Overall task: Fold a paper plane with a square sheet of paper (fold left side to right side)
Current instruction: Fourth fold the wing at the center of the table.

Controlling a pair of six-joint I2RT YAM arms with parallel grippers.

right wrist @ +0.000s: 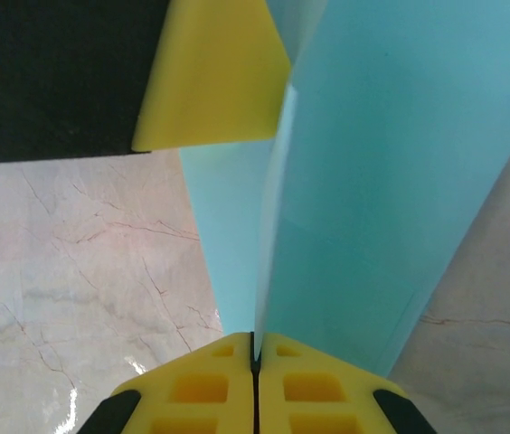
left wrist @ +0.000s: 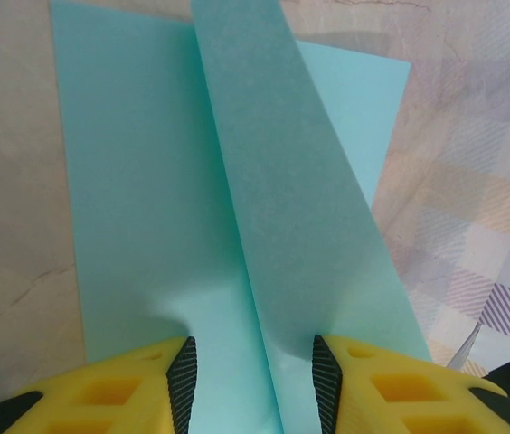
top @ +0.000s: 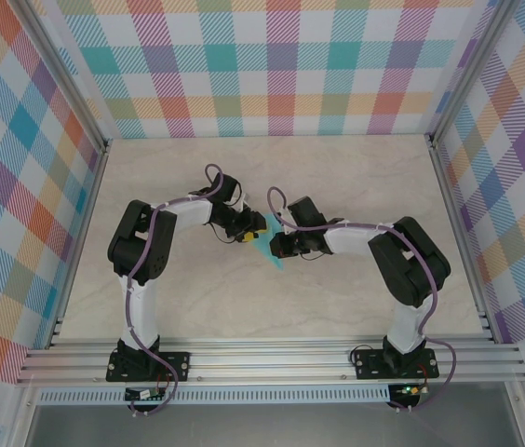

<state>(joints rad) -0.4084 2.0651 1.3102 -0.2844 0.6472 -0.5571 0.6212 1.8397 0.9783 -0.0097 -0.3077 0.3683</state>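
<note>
Position, top camera: my left pincer [top: 244, 234] and my right pincer [top: 278, 245] met near the middle of the tabletop [top: 356, 186], tips just beside each other. The square sheet of paper [top: 269, 253], turquoise, sat between and under them, with one pointed corner toward my bases.

Left wrist camera: my left pincer [left wrist: 253, 384] stood spread, its black pads [left wrist: 183, 375] apart. The sheet [left wrist: 137, 199] lay flat on the tabletop beneath the gap. One long flap [left wrist: 282, 181] rose from it and ran away between the pads. I could not tell whether either pad touched it.

Right wrist camera: my right pincer [right wrist: 255, 362] was pressed together, pinching the raised fold of the sheet [right wrist: 391, 181] at its near edge. A yellow finger of my left pincer [right wrist: 210, 81] stood just beyond, against the paper.
</note>
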